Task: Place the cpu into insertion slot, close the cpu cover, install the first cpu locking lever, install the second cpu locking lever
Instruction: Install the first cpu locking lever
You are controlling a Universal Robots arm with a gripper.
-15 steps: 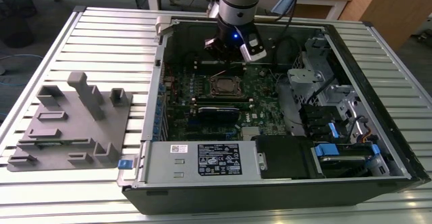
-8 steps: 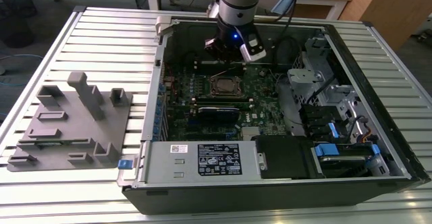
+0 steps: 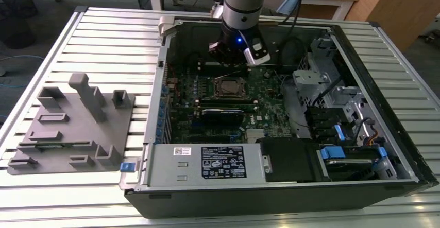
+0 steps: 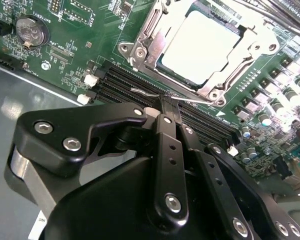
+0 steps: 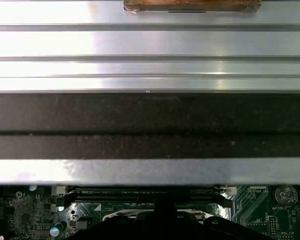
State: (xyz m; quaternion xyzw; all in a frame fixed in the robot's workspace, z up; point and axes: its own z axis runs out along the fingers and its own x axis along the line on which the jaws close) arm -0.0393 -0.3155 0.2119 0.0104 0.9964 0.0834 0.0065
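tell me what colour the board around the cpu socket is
Green; the circuit board shows best in the second wrist view.

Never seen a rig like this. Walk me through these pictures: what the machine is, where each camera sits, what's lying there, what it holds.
A robot arm with a two-fingered gripper reaches into an open computer case lying on a slatted metal table. The exterior view looks from off the arm; both wrist views come from cameras riding on it. On the green motherboard, the cpu sits in the insertion slot with the cpu cover down over it. The gripper appears shut on a thin wire locking lever. A grey parts fixture lies at the exterior view's left.
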